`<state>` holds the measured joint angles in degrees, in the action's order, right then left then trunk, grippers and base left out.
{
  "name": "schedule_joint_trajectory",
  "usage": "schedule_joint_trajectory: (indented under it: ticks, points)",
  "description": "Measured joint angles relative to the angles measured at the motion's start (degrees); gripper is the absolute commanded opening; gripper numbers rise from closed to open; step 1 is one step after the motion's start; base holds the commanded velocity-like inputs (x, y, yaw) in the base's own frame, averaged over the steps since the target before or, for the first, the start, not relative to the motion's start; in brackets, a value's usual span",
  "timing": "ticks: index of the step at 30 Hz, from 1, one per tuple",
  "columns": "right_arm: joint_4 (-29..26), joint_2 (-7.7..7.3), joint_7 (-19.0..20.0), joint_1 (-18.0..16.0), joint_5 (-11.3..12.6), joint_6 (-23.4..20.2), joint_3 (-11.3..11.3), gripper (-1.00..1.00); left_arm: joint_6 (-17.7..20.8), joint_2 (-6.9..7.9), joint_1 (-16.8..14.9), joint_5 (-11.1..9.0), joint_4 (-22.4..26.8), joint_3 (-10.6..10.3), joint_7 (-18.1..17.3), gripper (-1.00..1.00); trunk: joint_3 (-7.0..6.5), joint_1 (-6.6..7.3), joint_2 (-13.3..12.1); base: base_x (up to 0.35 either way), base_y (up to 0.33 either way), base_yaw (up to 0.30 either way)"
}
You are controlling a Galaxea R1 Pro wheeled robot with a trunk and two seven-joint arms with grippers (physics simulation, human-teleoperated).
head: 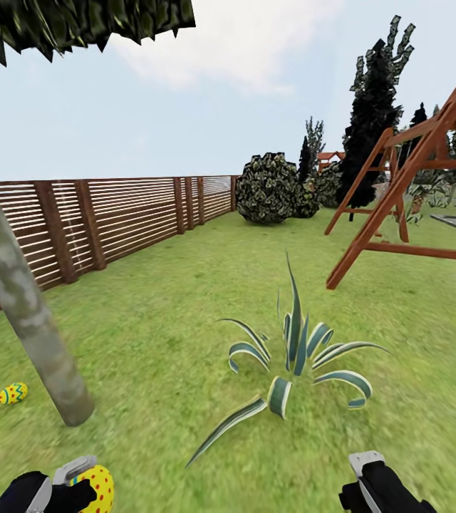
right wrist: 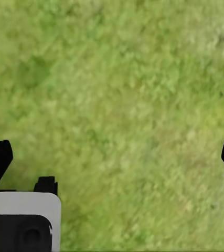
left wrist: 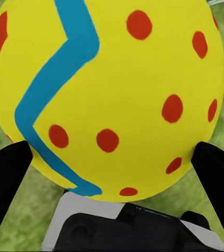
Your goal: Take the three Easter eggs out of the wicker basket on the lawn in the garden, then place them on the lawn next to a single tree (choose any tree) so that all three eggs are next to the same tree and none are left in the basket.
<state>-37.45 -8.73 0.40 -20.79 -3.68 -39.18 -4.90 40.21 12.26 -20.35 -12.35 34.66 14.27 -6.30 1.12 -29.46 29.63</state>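
Observation:
My left gripper (head: 78, 484) sits at the lower left of the head view, shut on a yellow Easter egg (head: 98, 486) with red dots. Up close in the left wrist view, that egg (left wrist: 106, 94) shows a blue zigzag band between the black fingers (left wrist: 4, 173). Another painted egg (head: 12, 393) lies on the lawn (head: 157, 320) just left of the tree (head: 25, 306) with its pale mottled trunk. My right gripper (head: 370, 474) is at the lower right, open over bare grass (right wrist: 117, 105). The wicker basket is out of view.
A striped spiky plant (head: 296, 363) grows in the middle of the grass ahead. A brown slat fence (head: 100, 221) runs along the left. A wooden swing frame (head: 427, 192) stands at the right, with dark bushes (head: 267, 189) and conifers behind.

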Motion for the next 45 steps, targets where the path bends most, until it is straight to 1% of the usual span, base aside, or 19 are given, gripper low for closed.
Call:
schedule_joint_trajectory:
  ticks: [2,3,14,15,17,18,20,21,23,26,30,32,36,41,45]
  points:
    - [0.0,-0.06,0.0,0.0,0.0,0.0,0.0,1.00,1.6,-0.23,-0.1,-0.1,-0.2,-0.1,0.1,-1.00,0.00,-0.02,0.0,0.047,0.000,0.000]
    - [0.0,-0.07,0.0,0.0,0.0,0.0,0.0,1.00,1.8,-0.28,-0.1,0.0,-0.3,-0.2,0.1,-1.00,0.00,-0.02,0.0,0.016,0.000,0.000]
    - [0.0,-0.06,0.0,0.0,0.0,0.0,0.0,1.00,1.8,-0.45,-0.1,0.0,-1.1,-0.5,0.2,-1.00,0.00,-0.03,0.0,0.001,0.000,0.000]
    - [0.0,-0.07,0.0,0.0,0.0,-0.1,0.0,1.00,1.8,-0.49,-0.1,0.0,-1.6,-0.5,0.2,-1.00,0.00,-0.03,0.0,0.000,0.000,0.000]
    - [0.0,-0.06,0.0,0.0,0.0,-0.2,0.0,1.00,2.1,-0.40,-0.1,0.2,-7.4,-0.6,0.0,-1.00,0.01,-0.03,0.0,0.000,0.000,0.000]
    - [0.0,0.01,0.0,0.0,0.0,-0.2,-0.1,1.00,2.2,-0.13,-0.1,0.2,-9.9,-0.5,-0.1,-1.00,0.01,-0.03,0.0,0.000,0.000,0.000]
    - [0.0,0.10,0.0,0.0,-0.1,-0.3,-0.1,1.00,2.3,0.99,-0.1,0.1,-12.1,-0.6,0.0,-1.00,0.00,-0.03,0.0,0.000,0.000,0.000]
    - [-0.2,0.08,0.0,0.0,-0.1,-0.3,-0.1,1.00,2.2,1.68,-0.1,0.2,-13.2,-0.6,0.0,-1.00,0.00,-0.03,0.0,0.000,0.000,0.000]
    - [-2.1,0.02,0.0,0.0,-0.1,-0.6,-0.3,1.00,2.2,3.57,-0.1,0.3,-14.0,-0.6,-0.1,-1.00,0.00,-0.03,0.0,0.000,0.000,0.000]
    - [-2.7,0.12,0.0,0.0,-0.1,-0.7,-0.4,1.00,2.3,4.38,-0.1,0.1,-14.0,-0.6,0.0,-1.00,0.00,-0.03,0.0,0.000,0.000,0.000]
    - [-2.8,0.04,0.0,0.0,-0.1,-0.7,-0.3,1.00,2.2,4.23,-0.1,0.0,-13.8,-0.6,-0.1,-1.00,0.00,-0.03,0.0,0.000,0.000,0.000]
    - [-2.8,0.06,0.0,0.0,-0.1,-0.7,-0.3,1.00,2.2,4.40,-0.1,-0.1,-13.4,-0.6,-0.2,-1.00,0.00,-0.03,0.0,0.000,0.000,0.000]
    - [-2.8,0.33,0.0,0.0,-0.1,-0.7,-0.4,1.00,2.5,4.55,-0.1,-0.2,-9.0,-0.5,-0.2,-1.00,0.00,-0.03,0.0,0.000,0.000,0.000]
    - [-2.7,0.50,0.0,0.0,-0.2,-0.6,-0.4,1.00,3.0,4.73,-0.1,-0.1,-6.9,-0.4,-0.1,-1.00,0.00,-0.03,0.0,0.000,0.000,0.000]
    - [-2.7,0.52,0.0,0.0,-0.2,-0.6,-0.5,1.00,4.7,4.59,-0.1,-0.1,-6.1,-0.4,0.0,-1.00,0.00,-0.03,0.0,0.000,0.000,0.000]
